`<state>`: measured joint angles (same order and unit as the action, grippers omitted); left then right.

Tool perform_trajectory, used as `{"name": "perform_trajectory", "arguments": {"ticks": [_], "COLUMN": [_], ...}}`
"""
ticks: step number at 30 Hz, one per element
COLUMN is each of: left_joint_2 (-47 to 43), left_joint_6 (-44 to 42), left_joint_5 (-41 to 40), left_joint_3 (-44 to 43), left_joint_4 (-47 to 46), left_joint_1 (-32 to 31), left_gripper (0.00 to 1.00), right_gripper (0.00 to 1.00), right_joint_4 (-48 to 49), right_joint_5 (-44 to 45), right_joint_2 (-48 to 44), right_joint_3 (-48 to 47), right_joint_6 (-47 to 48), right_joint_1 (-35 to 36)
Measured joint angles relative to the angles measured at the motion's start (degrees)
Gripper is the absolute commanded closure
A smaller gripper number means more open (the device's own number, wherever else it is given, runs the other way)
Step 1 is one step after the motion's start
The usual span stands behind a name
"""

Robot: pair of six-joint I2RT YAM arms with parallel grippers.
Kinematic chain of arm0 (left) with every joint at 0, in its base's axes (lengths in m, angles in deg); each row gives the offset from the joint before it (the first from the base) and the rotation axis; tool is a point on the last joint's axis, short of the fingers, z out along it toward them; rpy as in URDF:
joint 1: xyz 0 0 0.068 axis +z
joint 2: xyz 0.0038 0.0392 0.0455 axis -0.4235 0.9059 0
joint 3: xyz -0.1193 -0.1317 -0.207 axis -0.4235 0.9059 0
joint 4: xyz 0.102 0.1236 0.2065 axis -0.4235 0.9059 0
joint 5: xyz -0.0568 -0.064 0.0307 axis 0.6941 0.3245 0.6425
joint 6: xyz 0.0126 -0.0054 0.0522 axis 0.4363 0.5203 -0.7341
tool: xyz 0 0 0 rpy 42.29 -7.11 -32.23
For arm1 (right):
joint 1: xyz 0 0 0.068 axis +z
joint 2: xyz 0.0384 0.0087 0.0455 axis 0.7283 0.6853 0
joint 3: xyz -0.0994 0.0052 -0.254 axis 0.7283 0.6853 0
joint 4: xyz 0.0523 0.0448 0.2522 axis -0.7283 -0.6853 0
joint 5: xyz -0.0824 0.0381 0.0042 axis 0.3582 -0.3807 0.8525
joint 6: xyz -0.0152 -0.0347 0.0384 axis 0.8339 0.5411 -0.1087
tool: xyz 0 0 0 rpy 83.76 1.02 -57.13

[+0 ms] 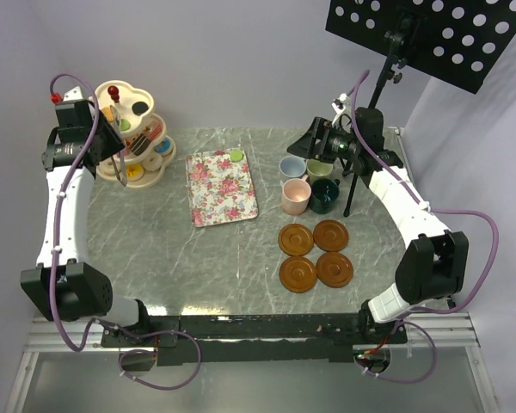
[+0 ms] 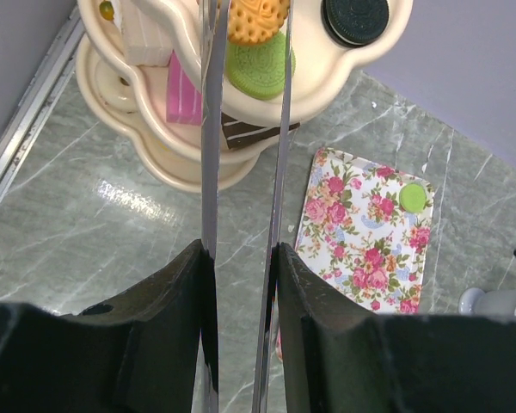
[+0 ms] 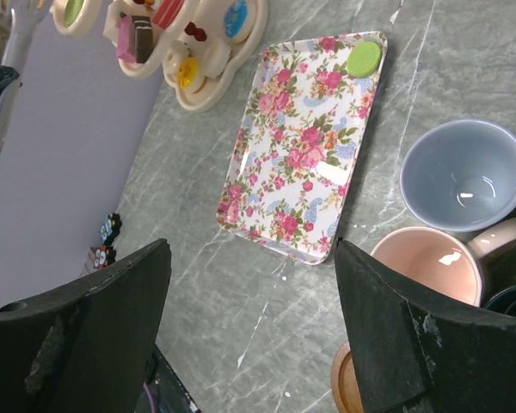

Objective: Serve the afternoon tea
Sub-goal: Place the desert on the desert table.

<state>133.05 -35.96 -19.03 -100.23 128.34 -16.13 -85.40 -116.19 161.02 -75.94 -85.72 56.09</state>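
Observation:
My left gripper (image 2: 241,254) is shut on the metal tongs (image 2: 208,129), beside the cream three-tier stand (image 1: 112,92). The tong blades reach up to a tier of the stand (image 2: 155,129) and flank a yellow cookie (image 2: 256,19) and a green macaron (image 2: 258,67). I cannot tell whether they pinch either one. My right gripper (image 3: 254,318) is open and empty above the mugs: light blue (image 1: 292,167), light green (image 1: 318,169), pink (image 1: 295,197) and dark green (image 1: 324,195). Several brown saucers (image 1: 297,274) lie in front of them.
A floral tray (image 1: 221,187) lies mid-table with one green macaron (image 1: 236,156) in its far right corner. A black perforated music stand (image 1: 430,34) stands over the far right, its pole (image 1: 354,185) coming down just right of the mugs.

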Motion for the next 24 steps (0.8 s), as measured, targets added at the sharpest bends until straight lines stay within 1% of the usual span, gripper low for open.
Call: {"name": "perform_trajectory", "arguments": {"ticks": [5,9,11,13,17,24], "left_joint_2": [2.91,4.98,5.22,5.22,5.2,5.18], "left_joint_6": [-0.46,-1.27,-1.49,-1.55,-1.55,-1.62], "left_joint_5": [1.92,2.54,2.54,2.54,2.51,2.51], "left_joint_3": [-0.46,-1.22,-1.33,-1.64,-2.19,-2.19], "left_joint_4": [-1.27,-2.1,-2.03,-2.08,-2.45,-2.43], "left_joint_1": [0.76,0.92,0.92,0.92,0.92,0.92], "left_gripper": [0.61,0.56,0.51,0.49,0.45,0.41], "right_gripper": [0.17,0.17,0.17,0.17,0.17,0.17], "right_joint_4": [0.0,0.0,0.0,0.0,0.0,0.0], "right_joint_5": [-0.02,0.0,0.0,0.0,0.0,-0.02], "right_joint_2": [0.0,0.0,0.0,0.0,0.0,0.0], "right_joint_3": [0.0,0.0,0.0,0.0,0.0,0.0], "right_joint_6": [0.0,0.02,0.02,0.02,-0.02,-0.02], "right_joint_1": [0.0,0.0,0.0,0.0,0.0,0.0]}}
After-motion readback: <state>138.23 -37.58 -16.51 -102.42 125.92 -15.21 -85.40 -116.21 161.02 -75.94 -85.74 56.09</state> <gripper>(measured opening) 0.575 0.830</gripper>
